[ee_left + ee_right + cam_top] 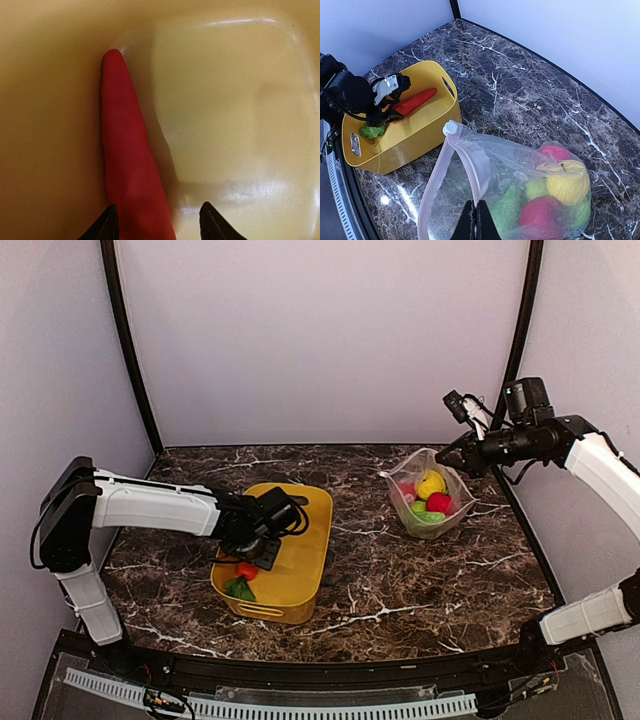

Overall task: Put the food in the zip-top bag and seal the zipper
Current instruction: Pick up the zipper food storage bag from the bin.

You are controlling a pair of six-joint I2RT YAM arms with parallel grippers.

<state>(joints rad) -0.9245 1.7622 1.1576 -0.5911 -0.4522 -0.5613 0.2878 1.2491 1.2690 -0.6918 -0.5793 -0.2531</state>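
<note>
So, left gripper (160,227) down inside the yellow tub (305,560), jaws apart either side of the carrot (127,165), right gripper (475,222) pinched on the zip-top bag (470,165) rim, right of the tub, toy fruit (567,185) inside it

Soft even light; carrot (127,165) blurred close up, glare streaking the tub (240,100).

Two white-shelled arms with black joints, left arm (150,505), right arm (600,465), black wrist camera (527,398), thin black cables (298,522), left gripper (159,205) dark, tapered.
</note>
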